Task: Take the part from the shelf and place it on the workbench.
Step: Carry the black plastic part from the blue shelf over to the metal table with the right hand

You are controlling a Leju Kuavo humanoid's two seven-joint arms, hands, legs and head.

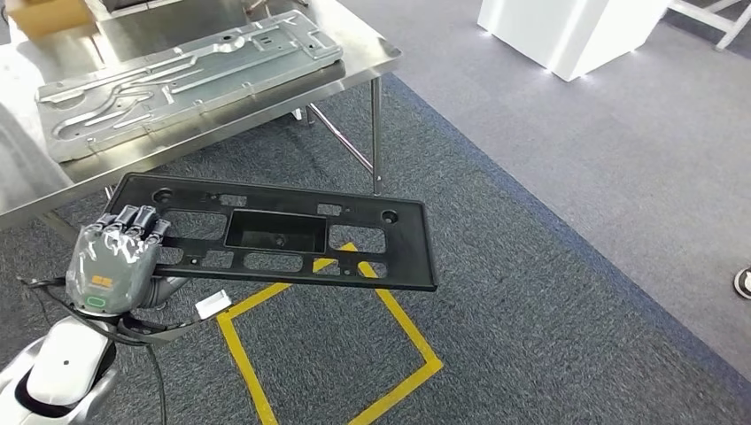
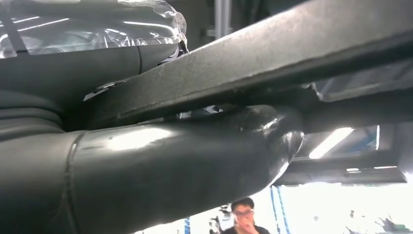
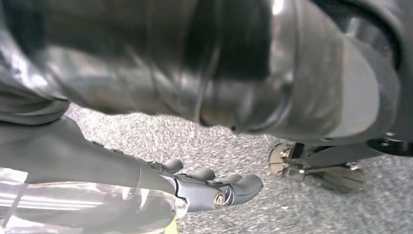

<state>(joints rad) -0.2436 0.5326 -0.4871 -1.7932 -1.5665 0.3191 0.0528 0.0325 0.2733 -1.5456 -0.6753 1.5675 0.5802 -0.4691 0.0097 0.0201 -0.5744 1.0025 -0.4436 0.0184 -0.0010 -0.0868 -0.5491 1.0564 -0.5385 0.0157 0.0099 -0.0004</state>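
Observation:
A long black plastic panel [image 1: 292,235] with several cutouts hangs in the air in front of the steel workbench [image 1: 354,66], its far end over the yellow floor marking. My left hand [image 1: 115,261] grips the panel's left end, fingers over its top. In the left wrist view the thick grey thumb [image 2: 185,156] presses up under the panel's dark edge [image 2: 272,63]. My right hand [image 3: 204,187] hangs over the grey carpet, holding nothing, fingers loosely extended and apart.
A stamped silver metal plate [image 1: 186,75] lies on the workbench. The bench legs [image 1: 375,133] stand behind the panel. A yellow tape square [image 1: 336,345] marks the carpet. A white block [image 1: 567,31] stands at the far right. A person [image 2: 243,219] shows in the left wrist view.

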